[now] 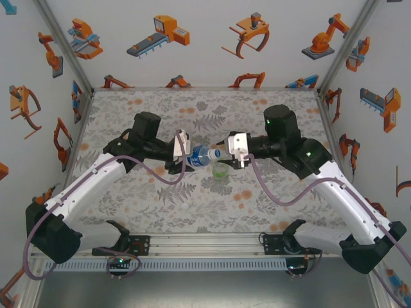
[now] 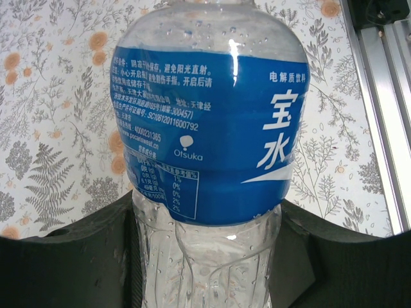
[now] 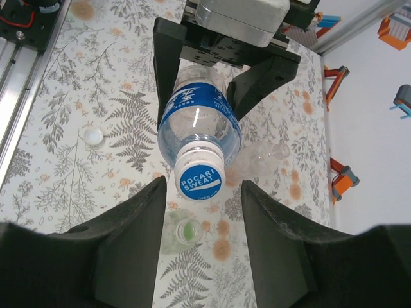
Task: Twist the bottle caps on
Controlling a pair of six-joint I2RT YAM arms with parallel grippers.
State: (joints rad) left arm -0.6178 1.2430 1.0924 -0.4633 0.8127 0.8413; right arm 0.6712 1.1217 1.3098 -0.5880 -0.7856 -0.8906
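Note:
My left gripper (image 2: 205, 256) is shut on the lower body of the blue-label bottle (image 2: 205, 128), holding it on its side above the table (image 1: 196, 154). A white cap with a blue printed top (image 3: 201, 178) sits on that bottle's neck. The open right gripper (image 3: 202, 187) faces the cap, one finger on each side with a gap to both. Below them the green-tinted bottle (image 3: 183, 232) stands upright with an open mouth (image 1: 221, 171). The plain clear bottle (image 3: 257, 157) lies on the table behind. A loose white cap (image 3: 94, 135) rests on the tablecloth.
The floral tablecloth (image 1: 160, 115) covers the table. An aluminium rail (image 1: 205, 242) runs along the near edge between the arm bases. Printed walls (image 1: 192, 38) close in the back and both sides.

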